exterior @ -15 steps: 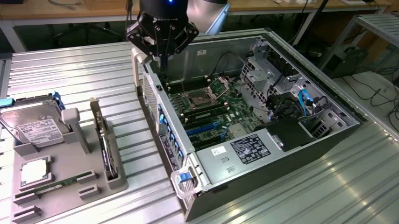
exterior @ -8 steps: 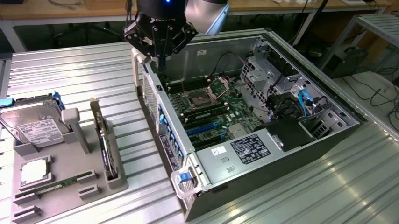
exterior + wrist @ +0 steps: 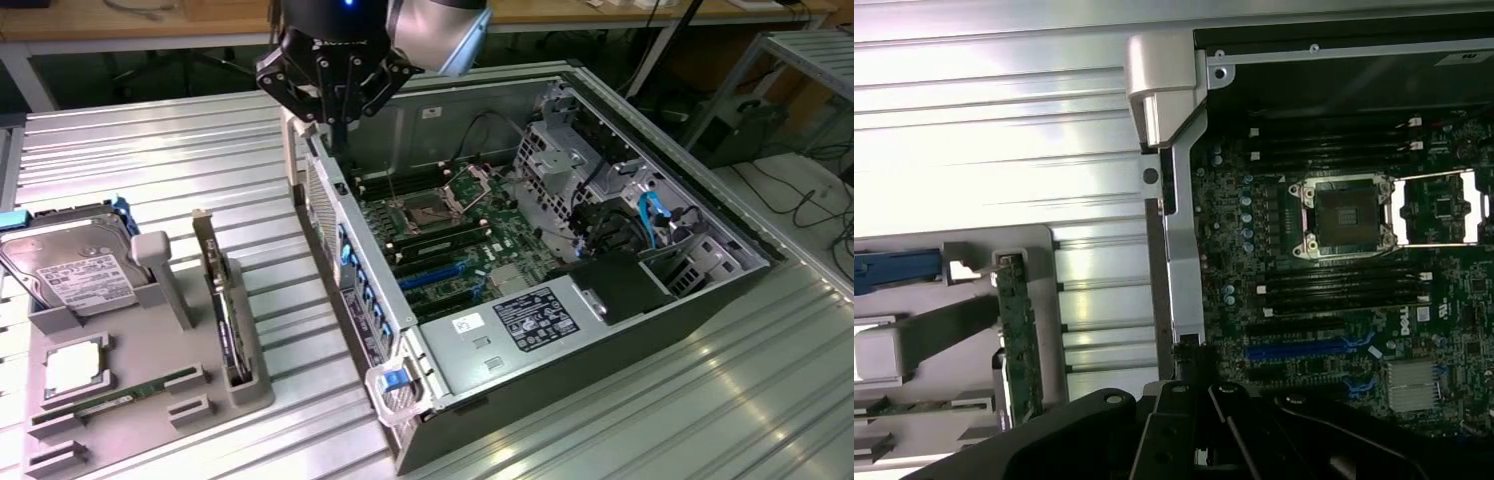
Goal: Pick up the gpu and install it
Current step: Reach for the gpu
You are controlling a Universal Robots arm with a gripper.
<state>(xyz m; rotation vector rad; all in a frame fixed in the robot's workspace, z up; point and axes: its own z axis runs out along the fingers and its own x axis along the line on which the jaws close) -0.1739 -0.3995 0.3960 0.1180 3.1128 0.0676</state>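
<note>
One arm: gripper (image 3: 339,128) hangs over the far corner of the open computer case (image 3: 641,335), just above its rim, at the top of the exterior view.
Jaws: drawn together to a single dark tip, with nothing between them.
Gpu (image 3: 224,310): stands on its long edge in a slot of the grey holder tray (image 3: 147,415), pale bracket at the far end. It sits at the exterior view's left, beside the case and well apart from the gripper.
Tray, other parts: hard drive (image 3: 74,270) with white label leans at the far end; green memory stick (image 3: 120,400) lies in a near slot.
Case interior: motherboard (image 3: 454,240) exposed, with an open processor socket (image 3: 434,210).
Surface: ribbed metal table (image 3: 174,150) under the tray and case.
</note>
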